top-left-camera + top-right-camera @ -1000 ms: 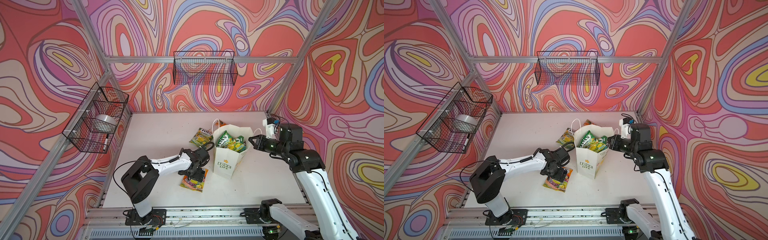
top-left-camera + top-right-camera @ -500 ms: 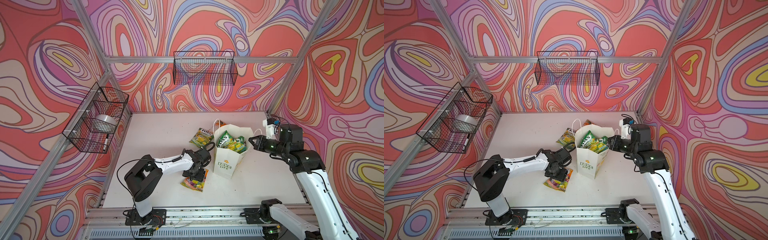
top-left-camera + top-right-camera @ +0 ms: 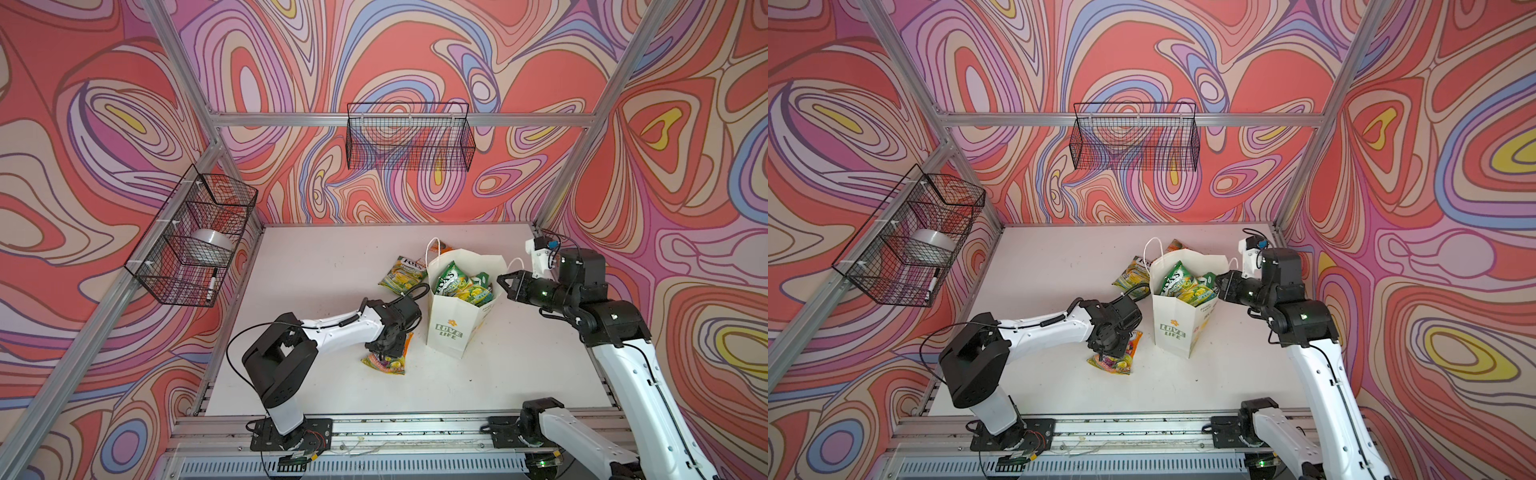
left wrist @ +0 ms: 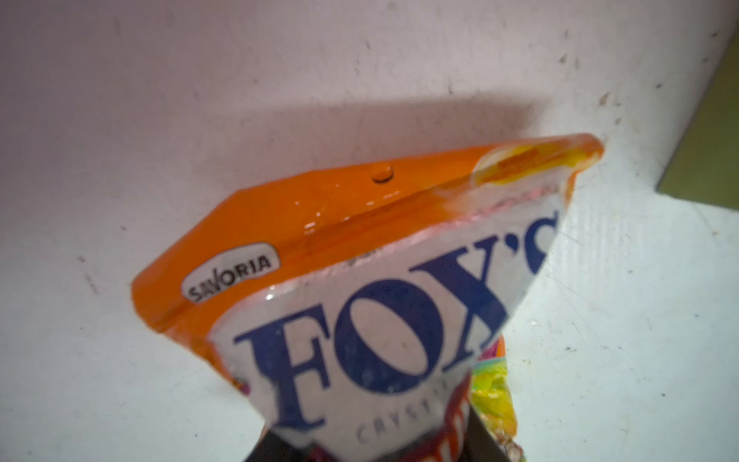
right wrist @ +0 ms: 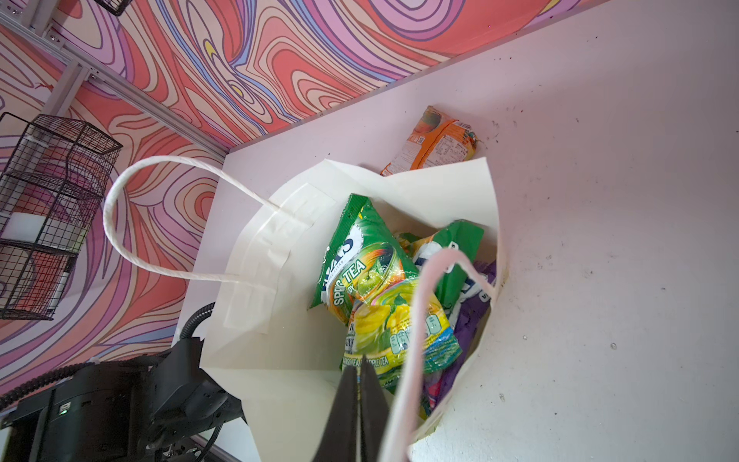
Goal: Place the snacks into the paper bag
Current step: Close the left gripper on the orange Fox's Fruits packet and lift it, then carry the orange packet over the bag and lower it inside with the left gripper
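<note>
The white paper bag [image 3: 451, 320] [image 3: 1173, 316] [image 5: 256, 260] stands upright mid-table with several green and yellow snacks [image 3: 457, 286] [image 5: 376, 288] inside. An orange-white FOX'S packet [image 3: 386, 361] [image 3: 1113, 361] [image 4: 400, 320] lies left of the bag. My left gripper [image 3: 384, 351] [image 4: 380, 448] is down on it, jaws closing on its near end, which is squeezed narrow. A green-yellow packet [image 3: 402, 272] lies at the bag's far left. An orange one [image 3: 438, 247] [image 5: 436, 140] lies behind it. My right gripper [image 3: 503, 284] [image 5: 362, 372] is shut at the bag's right rim, beside the cord handle [image 5: 420, 320].
A black wire basket [image 3: 195, 237] on the left wall holds a tape roll and a marker. Another wire basket [image 3: 409, 137] hangs on the back wall. Aluminium rails [image 3: 395, 428] run along the table's front edge, where both arm bases are mounted.
The left gripper's jaws have narrowed from wide open onto the orange-white packet, and the arm has shifted slightly. The right arm and the bag have not moved.
</note>
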You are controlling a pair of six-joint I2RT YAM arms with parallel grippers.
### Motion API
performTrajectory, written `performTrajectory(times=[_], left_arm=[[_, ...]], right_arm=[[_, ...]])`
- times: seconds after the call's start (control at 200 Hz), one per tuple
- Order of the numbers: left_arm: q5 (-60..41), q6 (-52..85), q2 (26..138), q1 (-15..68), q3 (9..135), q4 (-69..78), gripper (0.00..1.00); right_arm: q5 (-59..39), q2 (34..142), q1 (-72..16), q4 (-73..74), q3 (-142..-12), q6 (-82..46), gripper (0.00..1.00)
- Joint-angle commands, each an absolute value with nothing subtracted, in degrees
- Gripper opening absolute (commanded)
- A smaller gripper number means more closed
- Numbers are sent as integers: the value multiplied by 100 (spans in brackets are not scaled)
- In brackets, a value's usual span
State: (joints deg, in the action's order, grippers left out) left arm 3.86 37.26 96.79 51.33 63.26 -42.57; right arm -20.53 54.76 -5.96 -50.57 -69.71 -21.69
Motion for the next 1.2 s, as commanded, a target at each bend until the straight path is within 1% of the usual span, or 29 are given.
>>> performTrajectory(times=[0.0, 0.311, 0.481, 0.836, 0.937, 1.012, 1.197], left_arm=[[850, 3928, 9183, 5105, 6293, -4437, 34], [1137, 3986, 8452, 4838, 6319, -4761, 31], [1324, 3921, 7834, 4612, 6419, -5001, 30], [1956, 3557, 6560, 4509, 7433, -5502, 30], [1840, 3379, 6348, 4509, 7844, -5365, 30], [1481, 3190, 6245, 4509, 8126, -5069, 30], [578, 2941, 6577, 4531, 8938, -4383, 29]], right_arm=[[-2030, 5379, -594, -4892, -6952, -2132, 0], [-2038, 5395, -593, -4918, -7014, -2117, 0], [-2030, 5401, -597, -4931, -7040, -2096, 0], [-2030, 5401, -586, -4905, -7040, -2087, 0], [-2030, 5397, -587, -4896, -7040, -2084, 0], [-2030, 5390, -597, -4900, -7040, -2086, 0], [-2054, 5370, -590, -4880, -7022, -2116, 0]])
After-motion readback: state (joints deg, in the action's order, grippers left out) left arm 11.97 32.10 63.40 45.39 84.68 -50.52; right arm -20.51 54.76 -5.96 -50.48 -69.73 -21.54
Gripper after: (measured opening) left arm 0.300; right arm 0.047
